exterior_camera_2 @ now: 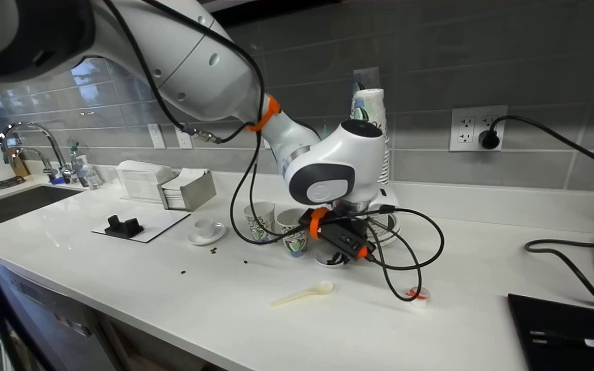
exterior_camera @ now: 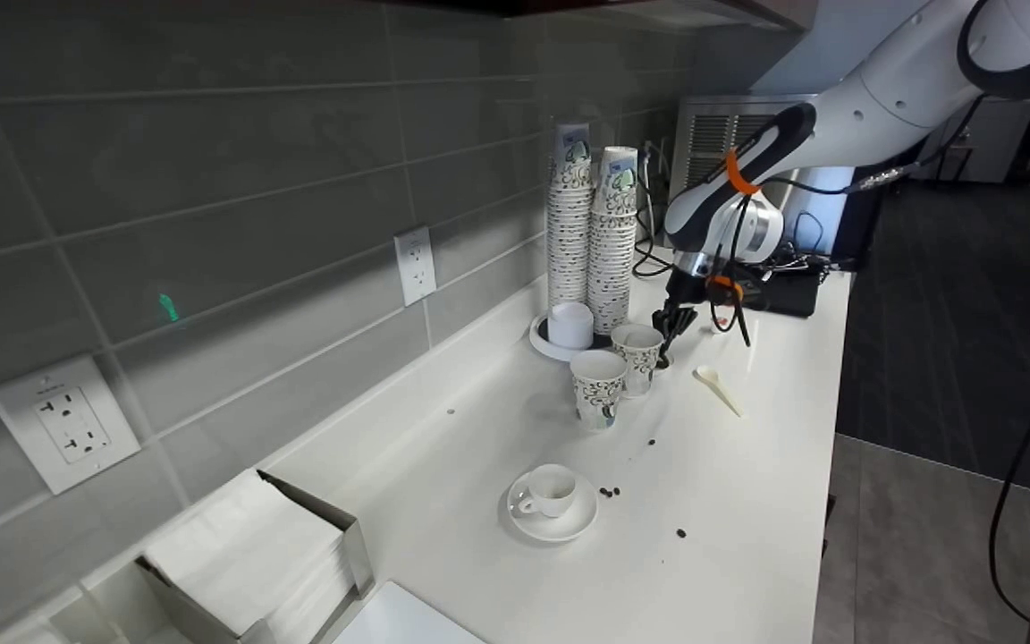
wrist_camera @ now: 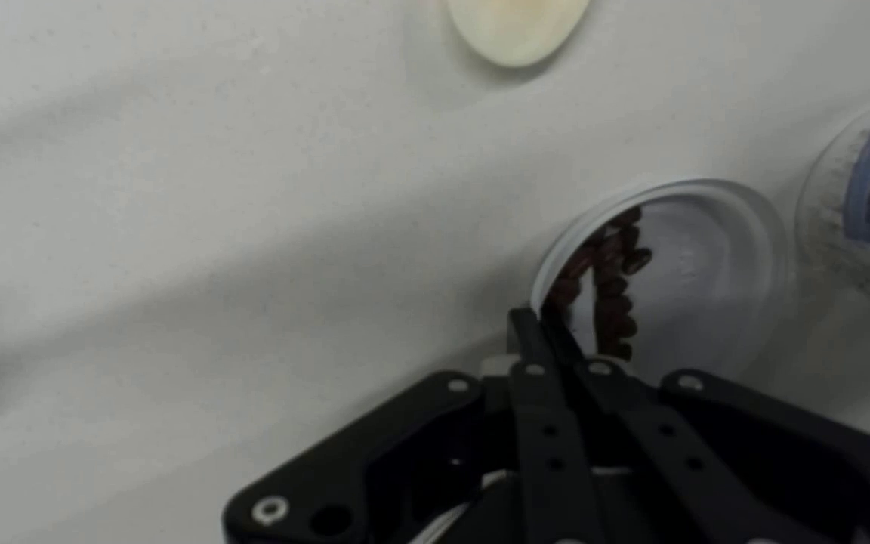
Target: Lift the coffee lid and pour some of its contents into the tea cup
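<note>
The coffee lid [wrist_camera: 695,264] is a shallow white round cap with dark beans gathered along its gripper side in the wrist view. It also shows small in both exterior views [exterior_camera: 665,363] [exterior_camera_2: 322,260], at counter level. My gripper [wrist_camera: 539,319] is shut on the lid's rim, one finger outside the wall and one inside. In both exterior views the gripper [exterior_camera: 662,356] [exterior_camera_2: 336,258] points down at the lid. I cannot tell whether the lid touches the counter. The white tea cup [exterior_camera: 552,490] stands upright on its saucer [exterior_camera: 574,526], apart from the gripper; it also shows here [exterior_camera_2: 205,228].
Two patterned paper cups [exterior_camera: 598,386] [exterior_camera: 640,358] stand between the lid and the tea cup; one is close beside the lid [wrist_camera: 869,204]. Tall cup stacks [exterior_camera: 570,237] stand by the wall. A cream spoon [exterior_camera_2: 304,292], a small creamer pod [exterior_camera_2: 419,297] and loose beans [exterior_camera: 609,492] lie nearby.
</note>
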Controlling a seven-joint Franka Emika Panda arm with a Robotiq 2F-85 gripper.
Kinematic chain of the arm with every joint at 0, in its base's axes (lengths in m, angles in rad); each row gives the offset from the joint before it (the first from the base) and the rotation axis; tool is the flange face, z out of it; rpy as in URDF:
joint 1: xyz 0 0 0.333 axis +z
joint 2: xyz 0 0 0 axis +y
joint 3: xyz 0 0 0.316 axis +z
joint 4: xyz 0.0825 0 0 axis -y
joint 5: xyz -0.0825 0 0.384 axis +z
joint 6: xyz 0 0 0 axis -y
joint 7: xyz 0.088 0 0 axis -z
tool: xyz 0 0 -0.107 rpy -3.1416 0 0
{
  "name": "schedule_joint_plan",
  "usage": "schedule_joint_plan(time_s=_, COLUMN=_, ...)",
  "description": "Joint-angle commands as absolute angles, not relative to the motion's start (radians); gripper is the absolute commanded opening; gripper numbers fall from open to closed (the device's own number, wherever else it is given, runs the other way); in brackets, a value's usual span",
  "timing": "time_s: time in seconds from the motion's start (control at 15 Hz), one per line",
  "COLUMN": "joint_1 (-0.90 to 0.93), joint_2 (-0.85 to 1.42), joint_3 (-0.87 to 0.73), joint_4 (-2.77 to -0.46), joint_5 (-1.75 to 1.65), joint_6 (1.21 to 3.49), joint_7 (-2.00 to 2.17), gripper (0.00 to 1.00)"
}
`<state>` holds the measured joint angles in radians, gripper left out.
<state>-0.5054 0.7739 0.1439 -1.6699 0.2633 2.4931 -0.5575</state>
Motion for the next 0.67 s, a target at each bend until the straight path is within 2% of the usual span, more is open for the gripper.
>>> schedule_joint_plan(time_s=0.0, joint_1=-0.499, joint_2=0.747, joint_3=0.139, joint_4=-1.676, joint_5=0.280, joint_6=2.454, joint_7=-0.562, gripper=0.00)
schedule_joint_plan(time_s=0.6, joint_1=-0.504, joint_2=0.637, joint_3=0.124, joint_4=-1.777, joint_5=0.295, joint_6=2.444, joint_7=-0.569, gripper=0.00)
